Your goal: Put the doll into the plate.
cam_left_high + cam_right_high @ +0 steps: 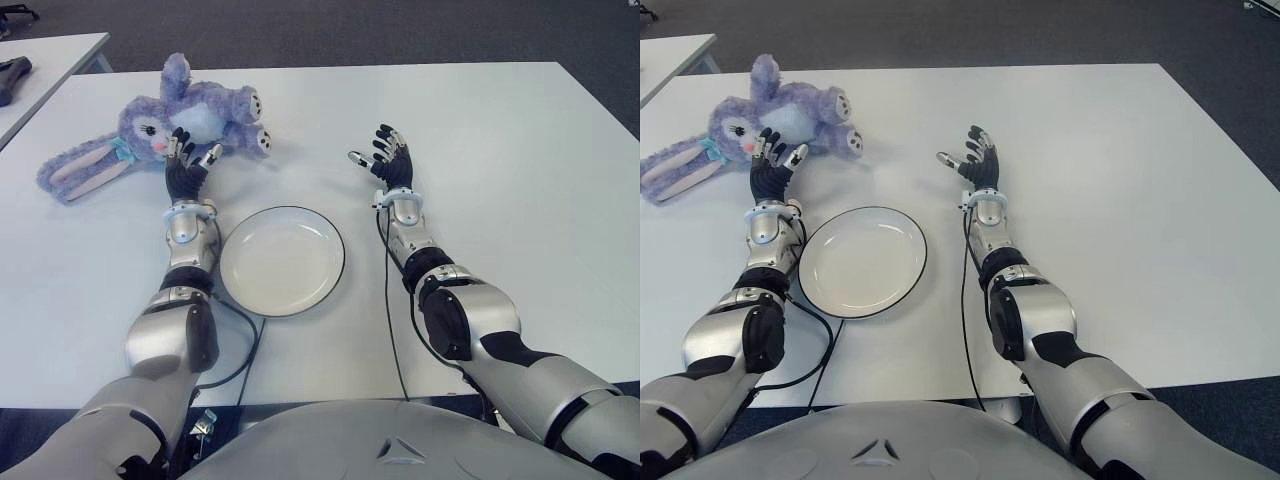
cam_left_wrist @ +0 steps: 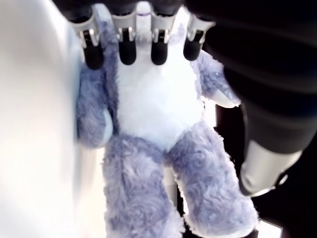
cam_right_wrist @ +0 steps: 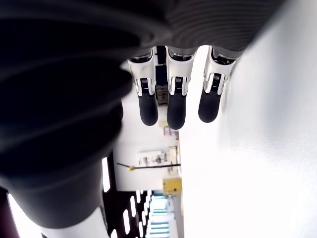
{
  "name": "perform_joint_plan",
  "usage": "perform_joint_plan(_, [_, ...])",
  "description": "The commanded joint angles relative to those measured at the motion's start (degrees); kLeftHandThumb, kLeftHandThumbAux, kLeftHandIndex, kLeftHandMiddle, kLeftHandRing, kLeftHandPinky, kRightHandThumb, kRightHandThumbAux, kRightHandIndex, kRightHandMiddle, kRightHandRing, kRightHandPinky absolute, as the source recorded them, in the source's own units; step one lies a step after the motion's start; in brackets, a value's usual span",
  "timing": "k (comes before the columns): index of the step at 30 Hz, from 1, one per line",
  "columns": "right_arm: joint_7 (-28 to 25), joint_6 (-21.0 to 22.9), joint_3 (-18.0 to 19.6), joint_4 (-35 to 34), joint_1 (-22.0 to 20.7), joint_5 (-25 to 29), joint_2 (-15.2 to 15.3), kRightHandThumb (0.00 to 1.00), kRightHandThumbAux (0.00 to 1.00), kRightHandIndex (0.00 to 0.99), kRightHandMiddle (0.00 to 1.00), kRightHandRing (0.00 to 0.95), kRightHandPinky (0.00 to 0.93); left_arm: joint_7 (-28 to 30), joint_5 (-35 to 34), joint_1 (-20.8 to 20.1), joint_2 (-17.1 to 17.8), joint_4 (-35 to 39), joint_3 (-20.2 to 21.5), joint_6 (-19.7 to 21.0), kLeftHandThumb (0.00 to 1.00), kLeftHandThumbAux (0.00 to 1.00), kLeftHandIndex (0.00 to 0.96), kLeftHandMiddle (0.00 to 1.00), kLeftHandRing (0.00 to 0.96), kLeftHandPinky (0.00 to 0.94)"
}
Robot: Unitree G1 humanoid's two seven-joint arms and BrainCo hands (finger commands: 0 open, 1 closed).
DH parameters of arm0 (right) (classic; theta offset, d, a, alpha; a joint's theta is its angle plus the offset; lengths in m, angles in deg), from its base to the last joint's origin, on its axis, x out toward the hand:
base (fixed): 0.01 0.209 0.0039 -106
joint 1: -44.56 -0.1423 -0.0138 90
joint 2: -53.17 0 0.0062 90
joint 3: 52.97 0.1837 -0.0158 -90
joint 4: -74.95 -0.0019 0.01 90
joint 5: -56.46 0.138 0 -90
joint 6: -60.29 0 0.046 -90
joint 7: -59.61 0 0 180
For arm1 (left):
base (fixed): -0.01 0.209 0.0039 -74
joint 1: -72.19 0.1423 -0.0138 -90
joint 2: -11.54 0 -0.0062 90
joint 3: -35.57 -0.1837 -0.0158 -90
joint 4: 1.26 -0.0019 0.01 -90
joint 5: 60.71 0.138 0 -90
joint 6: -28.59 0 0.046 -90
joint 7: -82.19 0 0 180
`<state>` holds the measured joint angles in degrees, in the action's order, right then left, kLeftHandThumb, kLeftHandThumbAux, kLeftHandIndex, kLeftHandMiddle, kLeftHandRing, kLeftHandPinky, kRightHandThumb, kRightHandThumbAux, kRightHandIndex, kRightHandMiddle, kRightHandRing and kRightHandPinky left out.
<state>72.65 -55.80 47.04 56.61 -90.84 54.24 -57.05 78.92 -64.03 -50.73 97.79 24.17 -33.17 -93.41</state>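
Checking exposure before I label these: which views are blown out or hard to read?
Left wrist view: table washed to white, doll readable. Right wrist view: table overexposed, dark blurred hand fills half. Eye views: even light, soft shadows by the plate.

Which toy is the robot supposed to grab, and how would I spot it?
Look at the white table, toward its far left corner. The doll lies there, just beyond the left hand: a fluffy purple bunny with long floppy ears, nothing like the smooth white plate.
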Motion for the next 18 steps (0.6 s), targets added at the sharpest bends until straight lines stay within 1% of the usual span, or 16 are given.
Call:
perform_joint_plan(1, [0.90, 9.14, 0.35, 6.75, 10.65, 0.04, -7.27, 0.022, 0.925, 0.141, 0.163, 0.157, 0.178, -0.37, -0.83, 16.84, -6.24, -9.82, 0.34, 0.13, 0.000, 0.695, 0.041, 0.087, 0.079, 0.108])
perform_joint_plan(18, [1.05, 9.49, 0.50, 6.79, 10.49, 0.16, -7.53, 0.001, 0.933, 0.135, 0.160, 0.156, 0.182, 0.43, -0.73, 17.21, -6.02, -9.70, 0.16, -0.66, 0.000, 0.694, 0.037, 0.078, 0.069, 0.102])
